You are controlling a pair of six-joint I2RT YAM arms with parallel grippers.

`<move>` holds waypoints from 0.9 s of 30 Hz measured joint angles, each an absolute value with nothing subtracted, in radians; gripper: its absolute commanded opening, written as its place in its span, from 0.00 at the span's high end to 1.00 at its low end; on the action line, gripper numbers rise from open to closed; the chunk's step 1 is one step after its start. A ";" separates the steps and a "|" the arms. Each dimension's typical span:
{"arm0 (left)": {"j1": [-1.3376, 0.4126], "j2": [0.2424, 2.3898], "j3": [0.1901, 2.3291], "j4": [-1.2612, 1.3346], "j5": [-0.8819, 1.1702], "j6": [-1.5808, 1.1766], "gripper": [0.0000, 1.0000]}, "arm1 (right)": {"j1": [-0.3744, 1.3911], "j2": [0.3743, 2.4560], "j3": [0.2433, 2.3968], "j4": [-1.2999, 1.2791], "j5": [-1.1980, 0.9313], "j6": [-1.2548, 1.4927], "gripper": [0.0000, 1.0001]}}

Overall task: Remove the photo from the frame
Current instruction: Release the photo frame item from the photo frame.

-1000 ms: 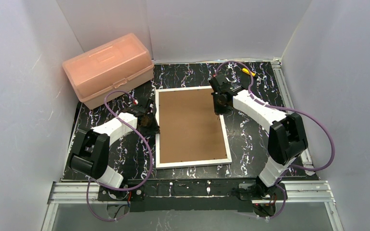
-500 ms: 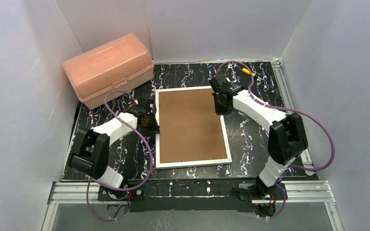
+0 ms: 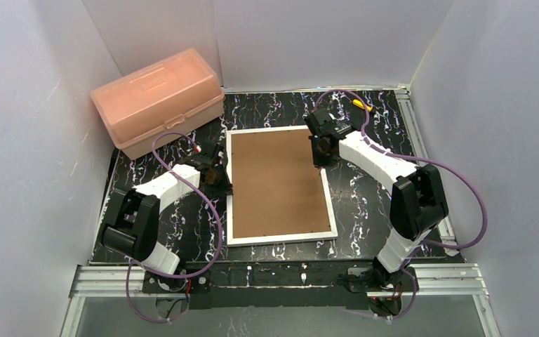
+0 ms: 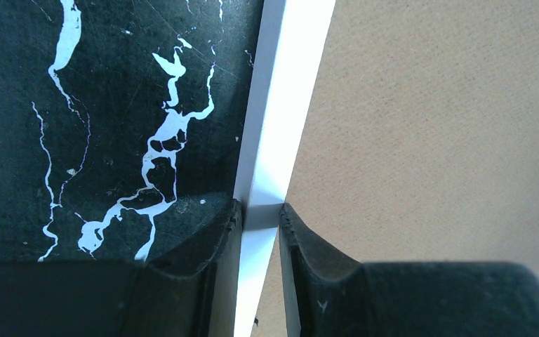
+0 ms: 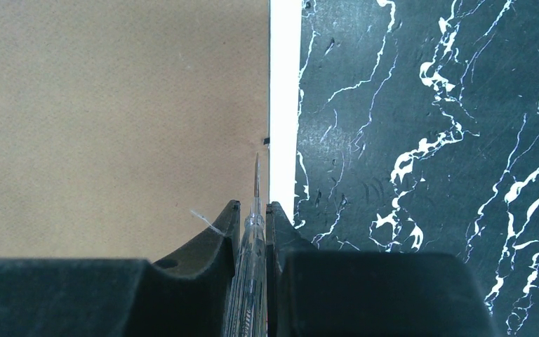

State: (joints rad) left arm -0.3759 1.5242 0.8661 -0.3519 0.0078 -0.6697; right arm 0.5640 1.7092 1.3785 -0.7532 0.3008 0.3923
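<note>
The frame (image 3: 277,184) lies face down mid-table, brown back up, with a narrow white border. The photo is hidden under that back. My left gripper (image 3: 221,175) is at the frame's left edge; in the left wrist view it (image 4: 260,214) is shut on the white border (image 4: 288,84). My right gripper (image 3: 318,156) is over the frame's far right edge. In the right wrist view it (image 5: 254,209) is shut on a clear-handled screwdriver (image 5: 251,260). The thin tip lies over the brown back (image 5: 112,119), just short of a small black tab (image 5: 267,141) beside the white border (image 5: 284,105).
A pink plastic box (image 3: 158,100) stands closed at the back left, near the frame's far left corner. A small yellow object (image 3: 360,105) lies behind the right arm. White walls enclose the black marbled table (image 3: 365,203) on three sides.
</note>
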 measured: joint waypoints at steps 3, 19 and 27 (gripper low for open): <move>-0.376 1.524 0.866 -0.352 0.008 -0.670 0.88 | 0.564 1.709 1.378 -0.752 0.292 0.392 0.99; -0.376 1.524 0.866 -0.352 0.008 -0.670 0.88 | 0.564 1.731 1.378 -0.747 0.319 0.395 0.99; -0.376 1.524 0.866 -0.352 0.008 -0.670 0.89 | 0.565 1.731 1.378 -0.741 0.312 0.389 0.99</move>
State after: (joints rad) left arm -0.3759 1.5242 0.8661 -0.3515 0.0078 -0.6697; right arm 0.5648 1.7309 1.3777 -0.7410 0.3119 0.3889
